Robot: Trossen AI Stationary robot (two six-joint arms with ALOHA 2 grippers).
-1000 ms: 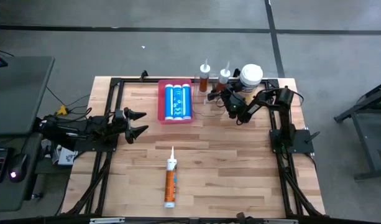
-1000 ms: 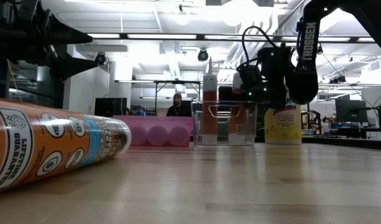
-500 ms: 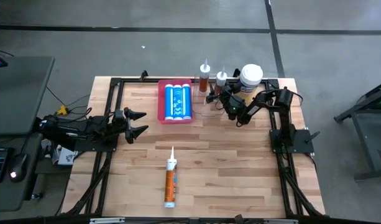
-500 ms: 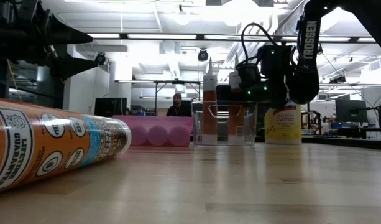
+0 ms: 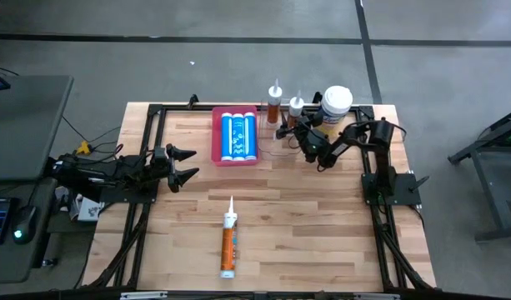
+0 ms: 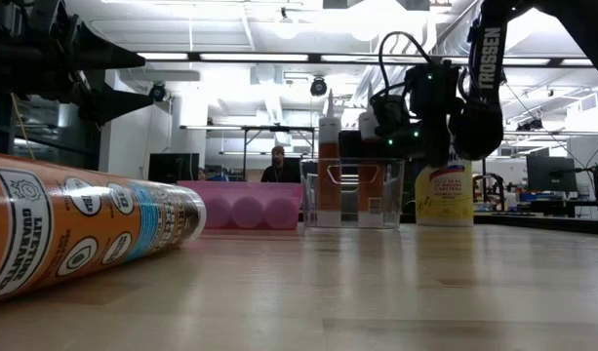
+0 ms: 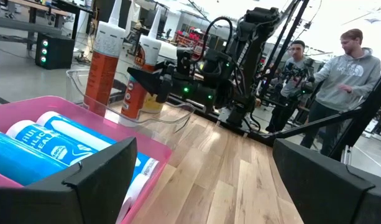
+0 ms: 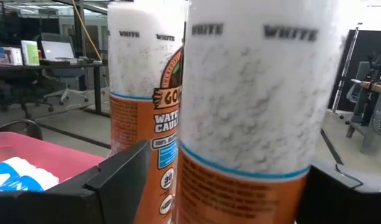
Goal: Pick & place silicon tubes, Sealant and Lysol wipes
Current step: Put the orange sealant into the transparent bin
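Orange sealant cartridge point(image 8: 252, 124) standing upright beside open right pincer point(image 5: 298, 132); left pincer point(image 5: 188, 165) spread, idle at table edge.

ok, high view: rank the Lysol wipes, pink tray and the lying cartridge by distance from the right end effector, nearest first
1. Lysol wipes: just behind the right end effector, at the table's back edge.
2. Pink tray: farther left, holding blue tubes.
3. Lying cartridge: farthest, near the front edge.
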